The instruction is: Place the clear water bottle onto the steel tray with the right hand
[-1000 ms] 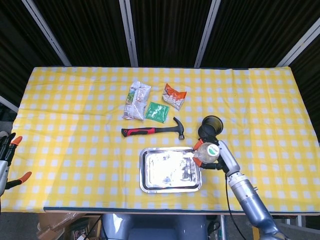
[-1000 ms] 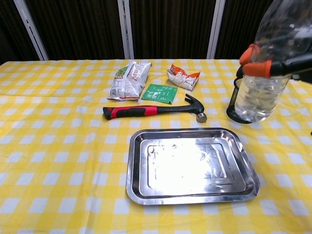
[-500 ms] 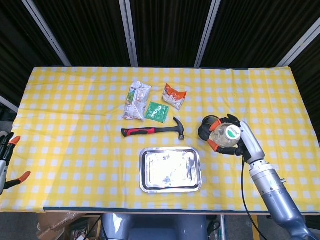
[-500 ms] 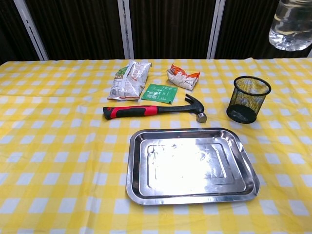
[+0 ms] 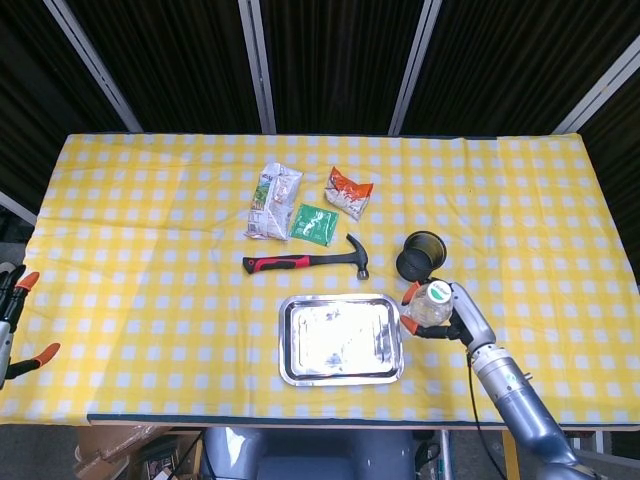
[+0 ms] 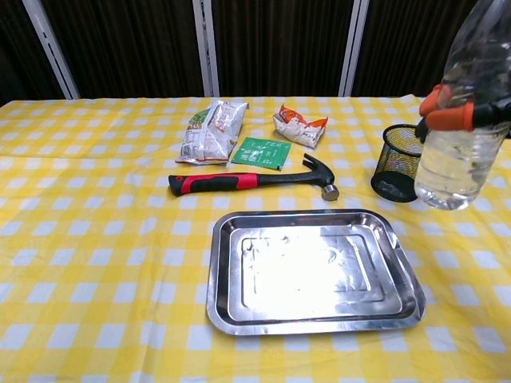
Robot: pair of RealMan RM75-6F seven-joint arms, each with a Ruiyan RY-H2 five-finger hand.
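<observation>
My right hand (image 5: 440, 312) grips the clear water bottle (image 5: 427, 302), holding it upright in the air just right of the steel tray (image 5: 341, 338). In the chest view the bottle (image 6: 461, 136) hangs at the right edge, with the hand's orange fingertips (image 6: 449, 114) wrapped round its middle. It is above table level, to the right of the tray (image 6: 313, 271), which is bare. My left hand (image 5: 12, 325) shows only at the left edge of the head view, off the table, its fingers apart and holding nothing.
A black mesh cup (image 5: 422, 256) stands just behind the bottle. A red-handled hammer (image 5: 306, 261) lies behind the tray. Two snack bags (image 5: 273, 200) (image 5: 349, 191) and a green packet (image 5: 315, 222) lie further back. The yellow checked tablecloth (image 5: 150, 260) covers the table.
The right hand has brought the bottle down and leftward, from high above the mesh cup back to beside the tray's right edge. The left hand has hardly moved.
</observation>
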